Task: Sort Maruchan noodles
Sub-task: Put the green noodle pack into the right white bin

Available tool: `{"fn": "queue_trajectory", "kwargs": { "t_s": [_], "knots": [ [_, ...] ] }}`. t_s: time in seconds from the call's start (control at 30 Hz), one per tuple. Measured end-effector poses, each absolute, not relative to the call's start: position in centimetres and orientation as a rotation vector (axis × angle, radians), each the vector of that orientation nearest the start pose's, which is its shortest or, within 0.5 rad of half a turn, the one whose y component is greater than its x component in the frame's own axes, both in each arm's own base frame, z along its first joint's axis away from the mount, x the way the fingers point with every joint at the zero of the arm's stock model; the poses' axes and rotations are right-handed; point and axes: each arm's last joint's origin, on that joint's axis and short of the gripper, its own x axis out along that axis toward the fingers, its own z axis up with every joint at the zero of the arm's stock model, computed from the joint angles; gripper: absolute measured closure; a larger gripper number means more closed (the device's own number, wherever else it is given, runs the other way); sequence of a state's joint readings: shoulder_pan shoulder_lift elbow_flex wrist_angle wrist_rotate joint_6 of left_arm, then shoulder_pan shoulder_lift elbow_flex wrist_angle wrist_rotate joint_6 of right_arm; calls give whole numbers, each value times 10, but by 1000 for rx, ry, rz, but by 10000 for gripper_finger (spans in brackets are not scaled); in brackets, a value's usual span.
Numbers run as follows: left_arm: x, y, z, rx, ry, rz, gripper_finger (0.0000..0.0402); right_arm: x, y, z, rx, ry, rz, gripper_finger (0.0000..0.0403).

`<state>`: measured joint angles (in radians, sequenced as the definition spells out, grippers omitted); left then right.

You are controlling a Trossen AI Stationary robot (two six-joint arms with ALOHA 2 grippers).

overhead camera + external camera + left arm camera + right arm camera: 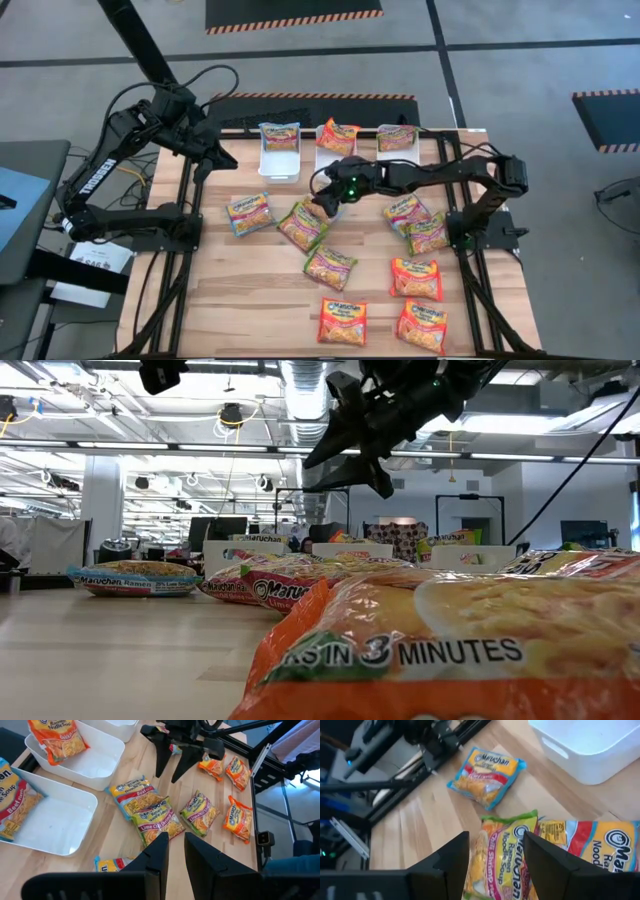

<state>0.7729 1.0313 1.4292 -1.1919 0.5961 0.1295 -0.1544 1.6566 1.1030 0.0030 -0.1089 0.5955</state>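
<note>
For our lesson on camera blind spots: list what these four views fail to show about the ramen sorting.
- Low view: a close orange packet blocks most of the table.
- High view: right gripper covers part of a green packet.
- Right wrist view: white tray is cut off by the edge.

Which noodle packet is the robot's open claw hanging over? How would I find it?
Find the three white trays along the table's far edge. The right gripper hangs open, just in front of the left and middle ones. Right under it lies a green-yellow packet, overlapping a yellow one with a red band. Its nearest neighbour to the left is pale yellow with blue ends.
</note>
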Motion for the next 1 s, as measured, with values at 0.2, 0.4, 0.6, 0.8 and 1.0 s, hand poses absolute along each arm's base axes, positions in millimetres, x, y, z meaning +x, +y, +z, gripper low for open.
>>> {"fn": "queue_trajectory", "kwargs": {
  "t_s": [0.2,0.4,0.6,0.8,1.0],
  "knots": [
    [120,94,415,-376,622,127,355,373,-45,215,624,581,-203,202],
    [120,94,415,-376,623,129,355,388,-34,196,627,643,-189,214],
    [120,94,415,-376,624,128,355,399,-31,180,623,683,-191,223],
    [120,94,415,-376,624,128,355,401,-31,171,626,718,-206,213],
    [120,94,415,-376,624,128,355,397,-33,171,630,752,-240,205]
  ]
}}
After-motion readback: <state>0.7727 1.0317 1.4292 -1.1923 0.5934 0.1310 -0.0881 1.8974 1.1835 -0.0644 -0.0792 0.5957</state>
